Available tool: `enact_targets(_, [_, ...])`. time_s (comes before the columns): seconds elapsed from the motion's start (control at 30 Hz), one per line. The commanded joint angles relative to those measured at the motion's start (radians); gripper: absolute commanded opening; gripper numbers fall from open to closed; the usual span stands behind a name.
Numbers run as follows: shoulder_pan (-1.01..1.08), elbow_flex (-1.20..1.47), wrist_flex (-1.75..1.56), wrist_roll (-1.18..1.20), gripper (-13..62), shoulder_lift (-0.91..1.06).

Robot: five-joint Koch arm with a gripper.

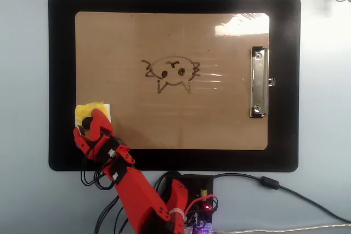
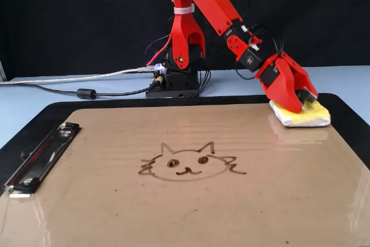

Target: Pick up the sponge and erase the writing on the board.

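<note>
The yellow sponge (image 1: 90,111) lies flat on the near-left corner of the tan board (image 1: 219,124) in the overhead view, and at the far right in the fixed view (image 2: 306,117). My red gripper (image 1: 88,126) is down on it, its jaws close on either side of the black knob (image 1: 85,124); the fixed view (image 2: 303,101) shows the same. The writing (image 1: 171,73), a cat-like face, sits in the middle of the board (image 2: 243,212), well clear of the sponge, and is whole in the fixed view (image 2: 188,164).
The board lies on a larger black mat (image 1: 60,80). Its silver clip (image 1: 259,82) is at the right in the overhead view and at the left in the fixed view (image 2: 37,157). The arm's base (image 2: 179,79) and cables (image 2: 69,88) sit beyond the mat.
</note>
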Motion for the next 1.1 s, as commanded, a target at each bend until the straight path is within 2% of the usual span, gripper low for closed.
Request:
enact_targets(0.0, [-0.005,-0.015,-0.084,0.003,32.3,0.0])
enact_targets(0.17, [0.005,-0.012,-0.123,0.02,26.8,-0.037])
enact_targets(0.33, [0.018,0.011,-0.112,0.08,12.0,-0.029])
enact_targets(0.5, [0.017,0.043,-0.112,0.103,4.0,-0.005])
enact_targets(0.6, [0.021,0.069,-0.112,0.098,-7.8,0.046])
enact_targets(0.77, [0.152,0.072,-0.103,0.098,-8.0,0.103])
enact_targets(1.07, [0.764,0.029,0.239,0.176,-7.9,0.325])
